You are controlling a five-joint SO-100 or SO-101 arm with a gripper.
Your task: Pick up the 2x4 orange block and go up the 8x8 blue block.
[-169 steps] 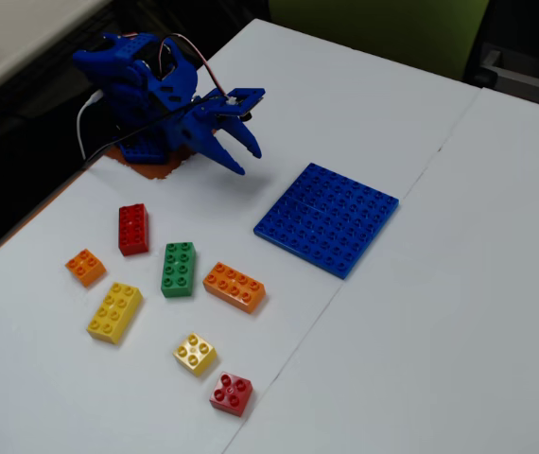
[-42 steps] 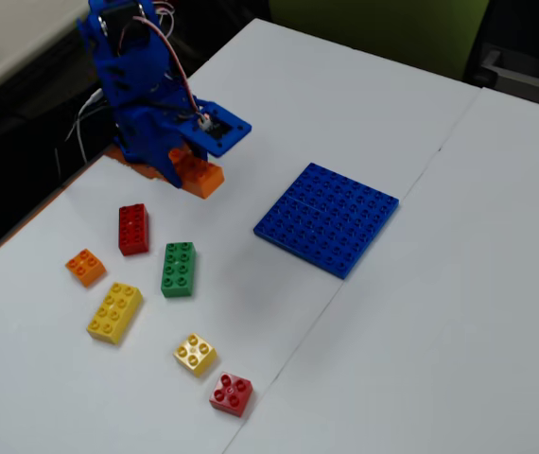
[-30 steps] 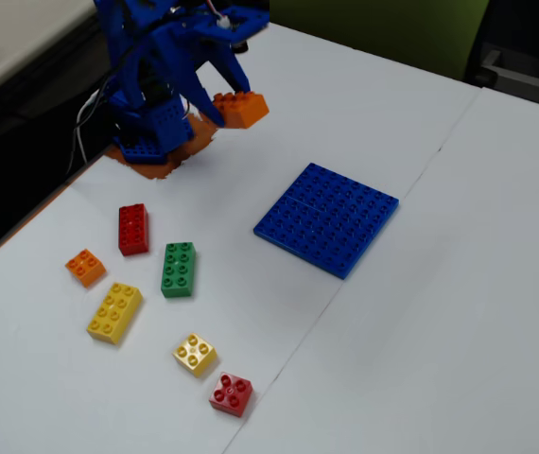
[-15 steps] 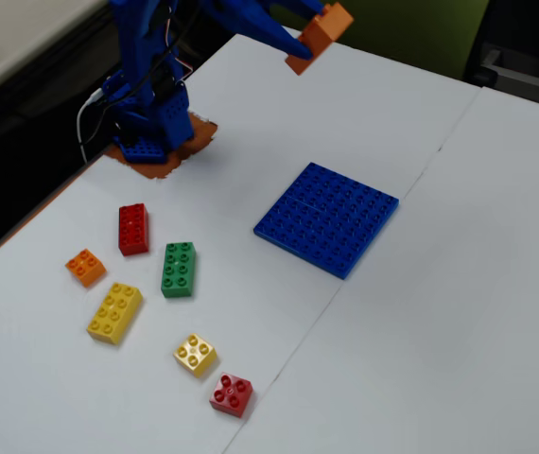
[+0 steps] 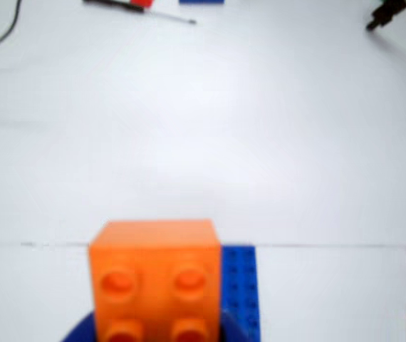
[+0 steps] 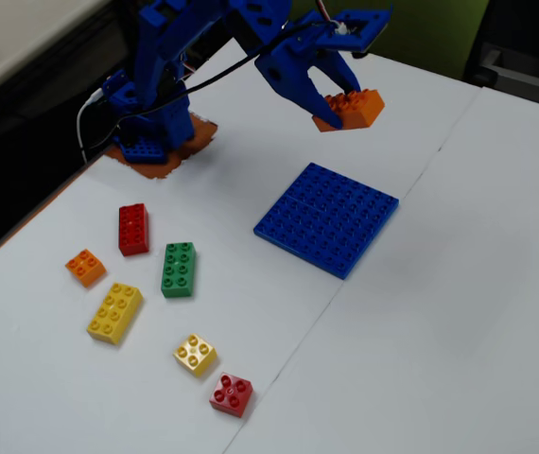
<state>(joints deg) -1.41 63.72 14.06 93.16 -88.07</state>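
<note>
My blue gripper (image 6: 334, 102) is shut on the 2x4 orange block (image 6: 353, 108) and holds it in the air, above the table just beyond the far edge of the 8x8 blue block (image 6: 326, 218). The blue baseplate lies flat on the white table with nothing on it. In the wrist view the orange block (image 5: 153, 274) fills the bottom centre, studs facing the camera, between the blue jaws at the bottom edge. A strip of the baseplate (image 5: 240, 285) shows just right of it, lower down.
Loose bricks lie left of the plate in the fixed view: red 2x4 (image 6: 132, 228), small orange 2x2 (image 6: 85, 267), green 2x4 (image 6: 179, 270), yellow 2x4 (image 6: 114, 312), yellow 2x2 (image 6: 195, 355), red 2x2 (image 6: 231, 394). The arm base (image 6: 147, 128) stands at the back left.
</note>
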